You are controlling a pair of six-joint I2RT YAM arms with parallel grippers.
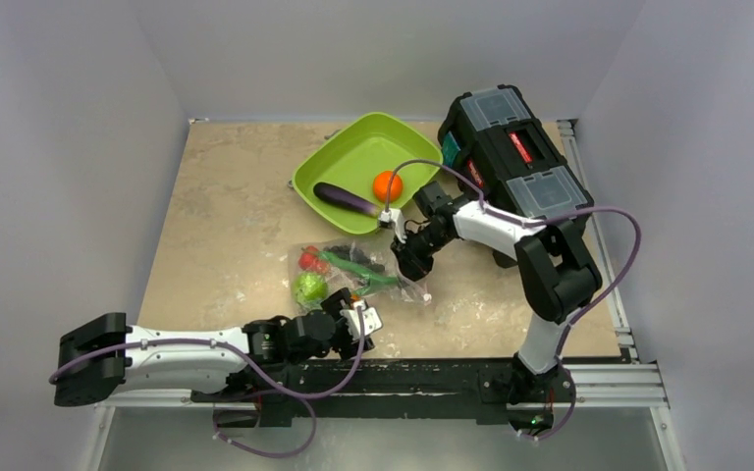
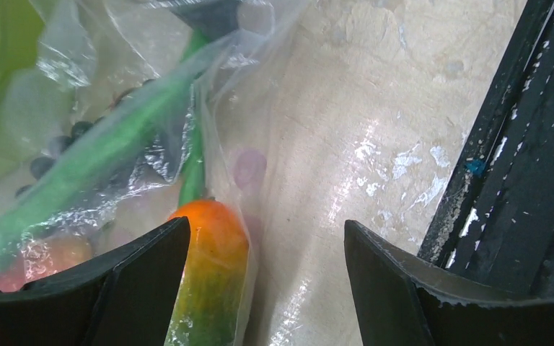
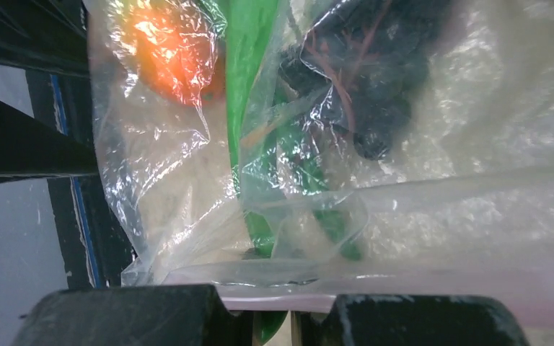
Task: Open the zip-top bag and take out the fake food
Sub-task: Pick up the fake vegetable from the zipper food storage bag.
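The clear zip-top bag [image 1: 353, 270] lies crumpled on the table just in front of the green tray. Fake food still shows inside it: a lime [image 1: 309, 287], a strawberry [image 1: 309, 260], green pods [image 3: 252, 108], dark grapes [image 3: 368, 86] and an orange-green piece [image 2: 209, 274]. A purple eggplant [image 1: 346, 199] and an orange [image 1: 387, 184] lie in the tray. My right gripper [image 3: 281, 306] is shut on the tip of a green pod at the bag's pink zip strip [image 3: 404, 285] at its right side. At the bag's near edge my left gripper [image 2: 267, 238] stands open, the orange-green piece beside its left finger [image 2: 137, 281].
The lime-green tray [image 1: 353, 152] sits at the back centre. A black toolbox [image 1: 511, 147] stands at the back right, behind the right arm. A black rail [image 2: 519, 144] runs along the table's near edge, close to the left gripper.
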